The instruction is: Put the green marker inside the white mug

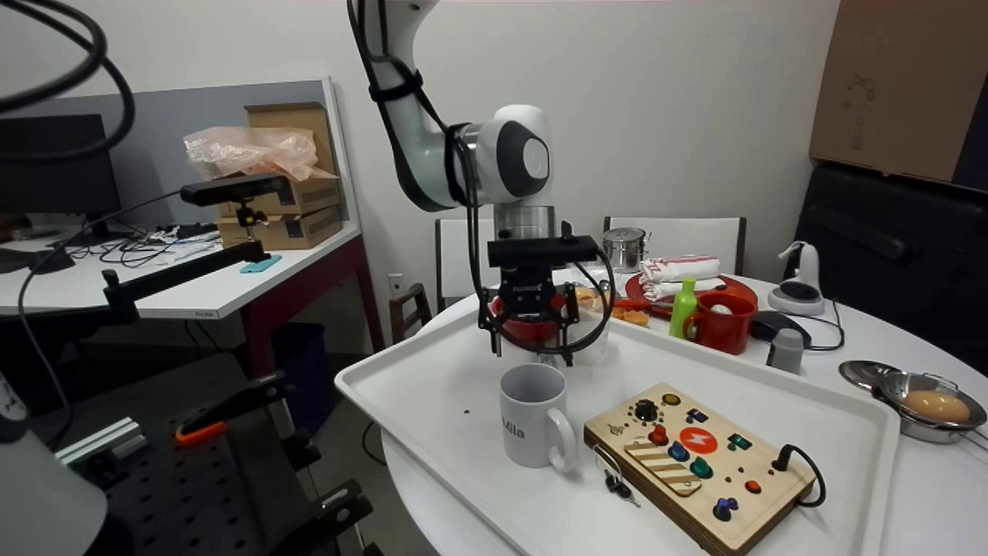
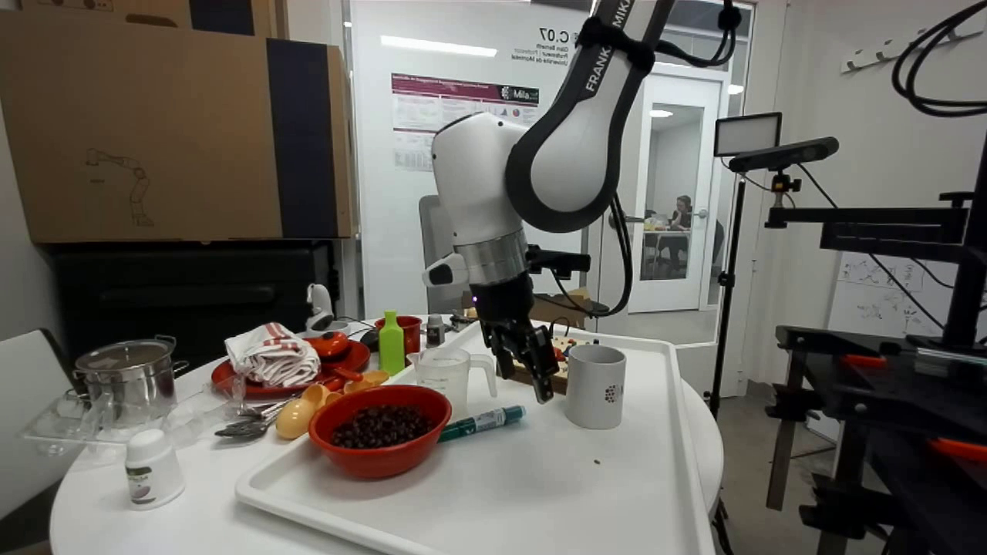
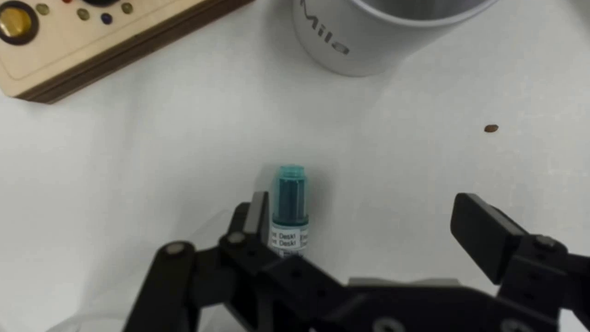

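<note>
The green marker [image 2: 484, 423] lies on the white tray [image 2: 682, 432], its rear part hidden behind a red bowl. It also shows in the wrist view [image 3: 291, 198], partly covered by a finger. In an exterior view the gripper mostly hides it. The white mug [image 1: 525, 428] stands upright on the tray, with "Mila" on its side; it also shows in an exterior view [image 2: 594, 389] and the wrist view [image 3: 364, 46]. My gripper [image 3: 362, 207] is open and empty above the tray. In the wrist view the marker is between the fingers, close beside the left one.
The red bowl [image 2: 339, 455] of dark beans stands at the tray's edge beside a clear measuring cup [image 2: 439, 376]. A wooden box with knobs [image 1: 760, 483] and keys [image 1: 620, 488] lies near the mug. Red dishes and a green bottle [image 1: 682, 309] stand beyond the tray.
</note>
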Available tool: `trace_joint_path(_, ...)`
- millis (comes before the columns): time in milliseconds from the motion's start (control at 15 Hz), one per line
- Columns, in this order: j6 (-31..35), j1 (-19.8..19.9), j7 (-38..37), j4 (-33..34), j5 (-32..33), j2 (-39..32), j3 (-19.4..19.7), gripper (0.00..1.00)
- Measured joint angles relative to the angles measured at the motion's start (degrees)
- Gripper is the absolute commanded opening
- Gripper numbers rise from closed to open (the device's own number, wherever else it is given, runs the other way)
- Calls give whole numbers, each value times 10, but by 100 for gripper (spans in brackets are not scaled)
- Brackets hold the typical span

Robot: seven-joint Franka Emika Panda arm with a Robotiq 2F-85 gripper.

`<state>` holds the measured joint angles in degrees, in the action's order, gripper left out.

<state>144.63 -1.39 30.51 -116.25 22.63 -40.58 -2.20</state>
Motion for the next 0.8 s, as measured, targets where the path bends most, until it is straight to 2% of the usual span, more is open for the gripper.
trace_joint_path(800, -12, -16, -21, 48, 11, -49, 4, 100)
